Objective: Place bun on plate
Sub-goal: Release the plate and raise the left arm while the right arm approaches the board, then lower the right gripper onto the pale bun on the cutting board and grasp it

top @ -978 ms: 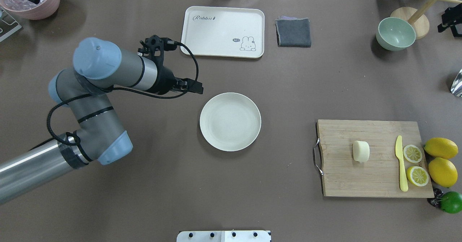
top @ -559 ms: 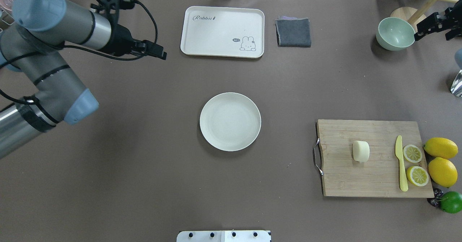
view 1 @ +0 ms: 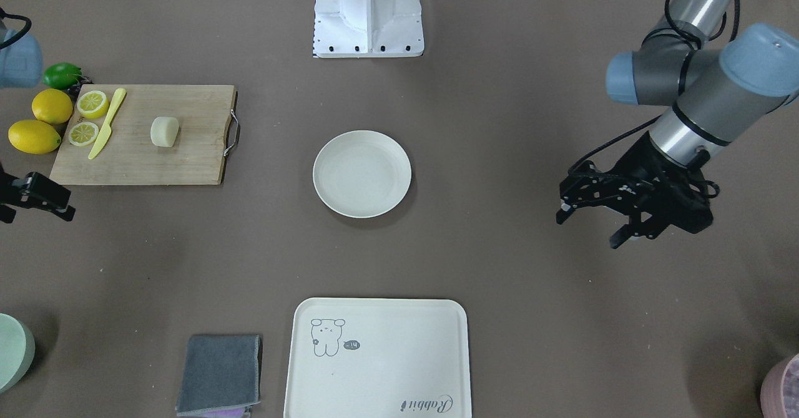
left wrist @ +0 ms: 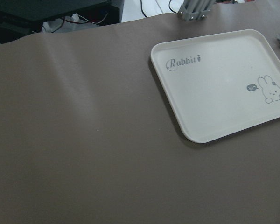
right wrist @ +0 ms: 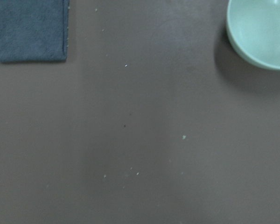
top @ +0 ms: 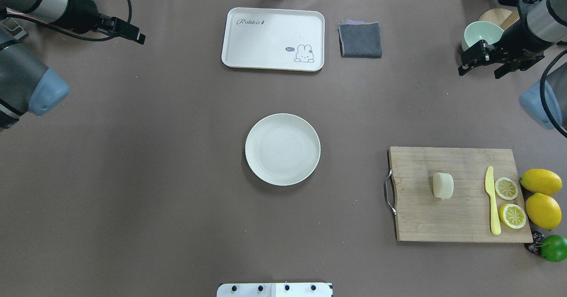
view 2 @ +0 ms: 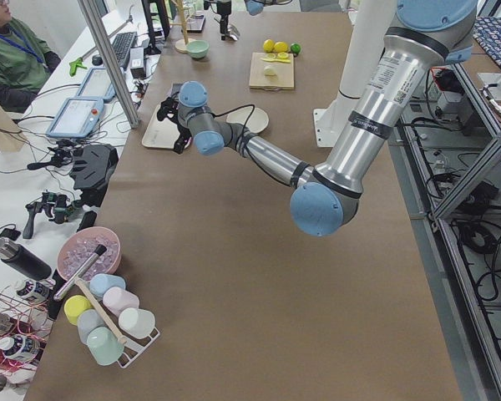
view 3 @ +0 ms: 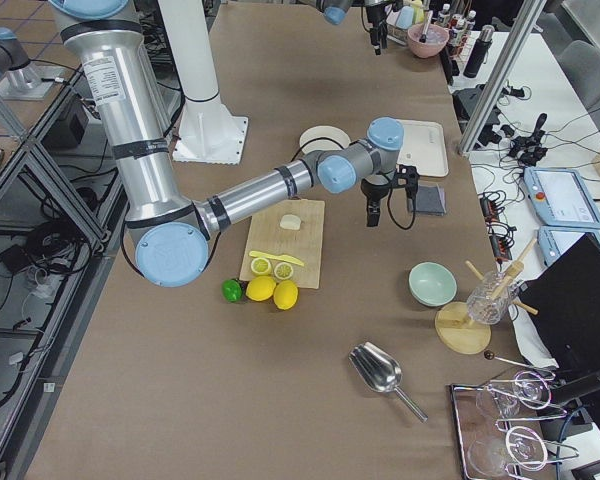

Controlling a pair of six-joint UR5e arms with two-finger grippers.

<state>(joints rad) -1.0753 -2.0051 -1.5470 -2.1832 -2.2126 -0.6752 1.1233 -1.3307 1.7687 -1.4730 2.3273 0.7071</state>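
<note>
Presently the bun (top: 443, 185) is seen lying on the wooden cutting board (top: 425, 221) at the near right of the table, just left of a yellow knife (top: 491, 199). The plate (top: 282, 149) is set at the table's middle, well apart from the board. The left gripper (view 1: 588, 229) is poised above the table's far left, its jaws parted and released. The right gripper (top: 479, 72) is poised at the far right, beside a green bowl (top: 478, 37), its jaws likewise parted and released.
</note>
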